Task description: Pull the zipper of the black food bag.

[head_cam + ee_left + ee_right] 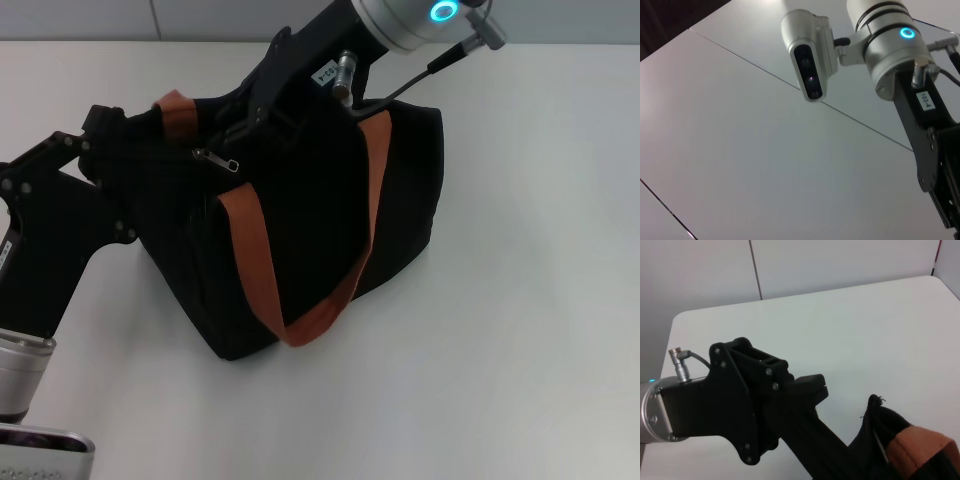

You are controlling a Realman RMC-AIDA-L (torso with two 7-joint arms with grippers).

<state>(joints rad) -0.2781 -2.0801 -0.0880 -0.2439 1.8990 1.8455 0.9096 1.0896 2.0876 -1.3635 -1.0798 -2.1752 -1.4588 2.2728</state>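
The black food bag point(320, 220) lies on the white table with its orange-brown strap handles point(255, 260) draped over it. The zipper's small silver pull tab point(220, 158) lies free on the black zipper line near the bag's upper left. My right gripper point(250, 115) comes down from the back onto the bag's top, a little right of and behind the tab, and blends into the black fabric. My left gripper point(105, 130) is against the bag's left end. The right wrist view shows the left gripper point(807, 390) beside a bag corner point(875, 440).
The white table point(520, 350) stretches out to the right of and in front of the bag. A grey wall runs behind it. The left wrist view shows only the right arm point(890, 45), its wrist camera point(807, 50) and wall panels.
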